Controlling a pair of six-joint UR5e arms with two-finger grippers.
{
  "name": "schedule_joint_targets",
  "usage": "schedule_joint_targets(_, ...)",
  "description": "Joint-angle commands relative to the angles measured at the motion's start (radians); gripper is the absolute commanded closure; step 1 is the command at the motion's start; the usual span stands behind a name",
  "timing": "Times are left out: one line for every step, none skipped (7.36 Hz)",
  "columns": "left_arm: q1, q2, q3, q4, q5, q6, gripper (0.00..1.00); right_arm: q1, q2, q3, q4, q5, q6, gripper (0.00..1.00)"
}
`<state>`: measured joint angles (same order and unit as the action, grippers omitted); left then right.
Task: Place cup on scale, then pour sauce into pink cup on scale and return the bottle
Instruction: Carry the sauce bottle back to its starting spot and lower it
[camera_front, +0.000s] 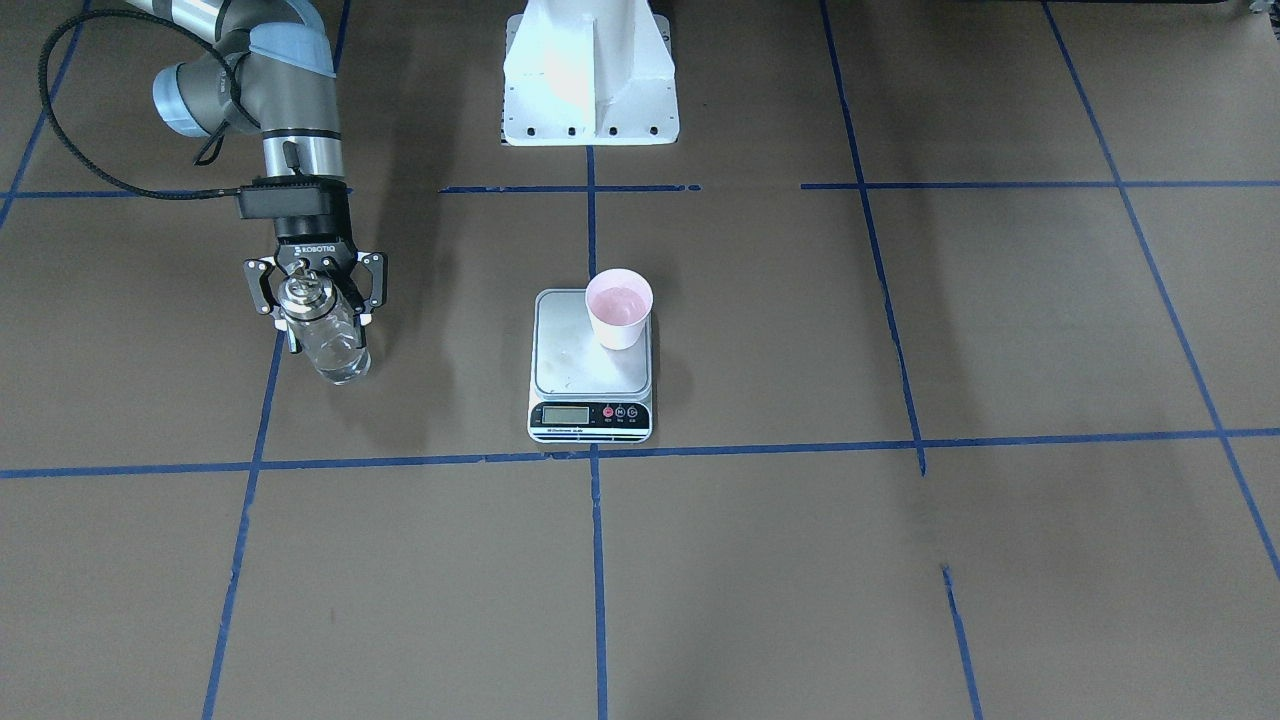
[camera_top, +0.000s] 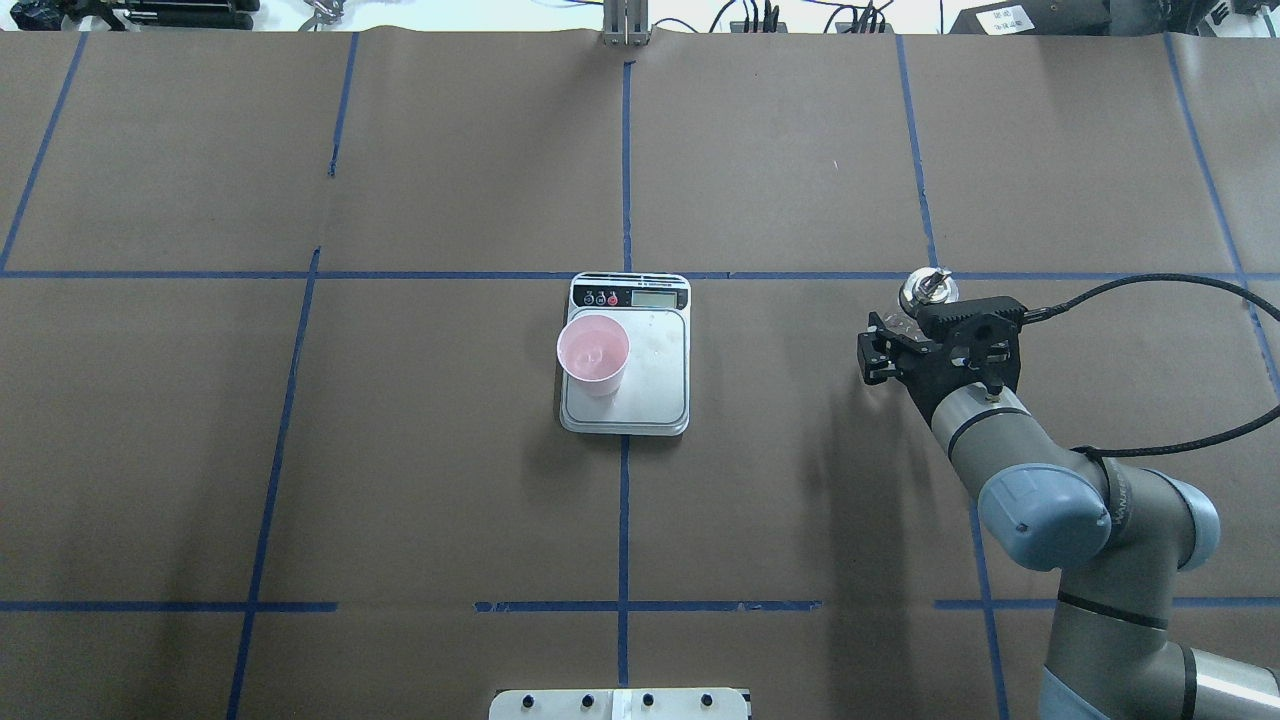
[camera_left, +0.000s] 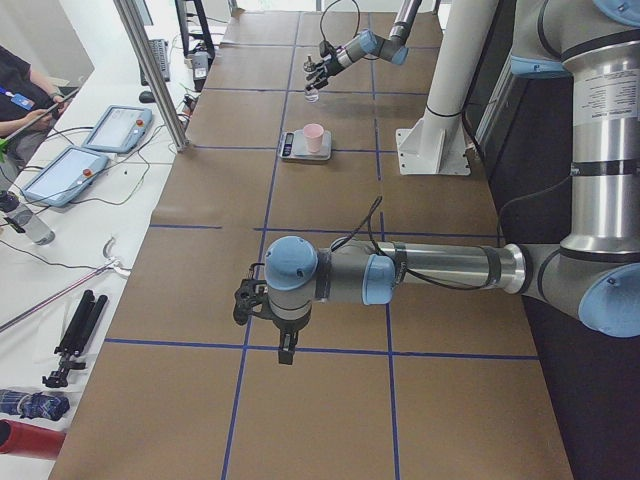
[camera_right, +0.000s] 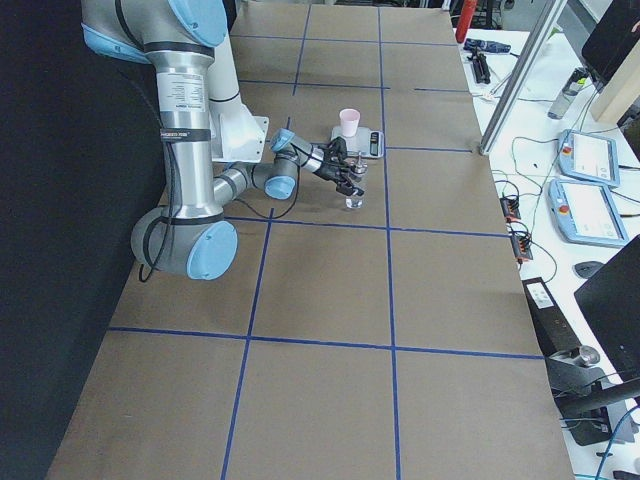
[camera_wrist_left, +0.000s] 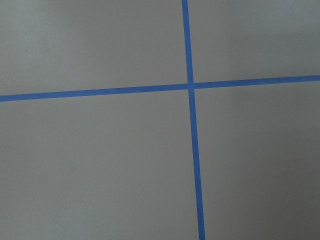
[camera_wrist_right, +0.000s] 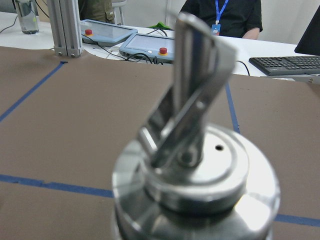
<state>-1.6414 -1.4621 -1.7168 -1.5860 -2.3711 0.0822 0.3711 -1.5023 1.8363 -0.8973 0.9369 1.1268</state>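
Bottle (camera_wrist_right: 195, 180) cap fills right wrist view, out of focus. Brown desk (camera_top: 400, 480) carries blue tape grid (camera_top: 624, 500). Left gripper (camera_left: 285, 345) hangs over a tape crossing far out on robot's left, cannot tell if fingers are wide or narrow. Right gripper (camera_front: 327, 332) fingers clamp bottle's sides; bottle low at desk, well apart from scale (camera_top: 650, 390), on robot's right. Cup (camera_top: 593, 352) upright on scale platform's left edge, mid-desk

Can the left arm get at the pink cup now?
Probably yes: the pale pink paper cup stands open on the silver steel scale, with only brown table between it and the left arm.
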Motion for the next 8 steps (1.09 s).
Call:
schedule_joint_targets(0.002,-0.001,-0.001,-0.002,0.0,0.001,0.0,0.012,-0.01,0.001,0.0,0.019,0.066,1.0)
schedule_joint_targets(0.002,-0.003,-0.001,-0.003,0.0,-0.001,0.0,0.015,-0.019,0.001,0.0,0.02,0.076,1.0)
schedule_joint_targets(0.002,-0.004,-0.001,-0.003,0.0,-0.001,0.0,0.017,-0.024,0.001,0.0,0.02,0.096,1.0)
schedule_joint_targets(0.002,-0.004,-0.003,-0.005,0.0,-0.001,0.0,0.017,-0.029,0.0,0.0,0.02,0.097,1.0)
schedule_joint_targets(0.002,-0.006,-0.001,-0.005,0.0,-0.001,0.0,0.017,-0.036,0.0,0.0,0.019,0.097,1.0)
schedule_joint_targets(0.002,-0.007,-0.003,-0.005,0.0,-0.001,0.0,0.017,-0.048,0.001,0.001,0.019,0.097,1.0)
schedule_joint_targets(0.002,-0.012,-0.001,-0.005,0.0,-0.001,0.0,0.017,-0.052,0.001,0.001,0.019,0.097,1.0)
schedule_joint_targets(0.002,-0.014,-0.001,-0.005,0.0,-0.001,0.0,0.017,-0.052,0.001,0.001,0.019,0.097,1.0)
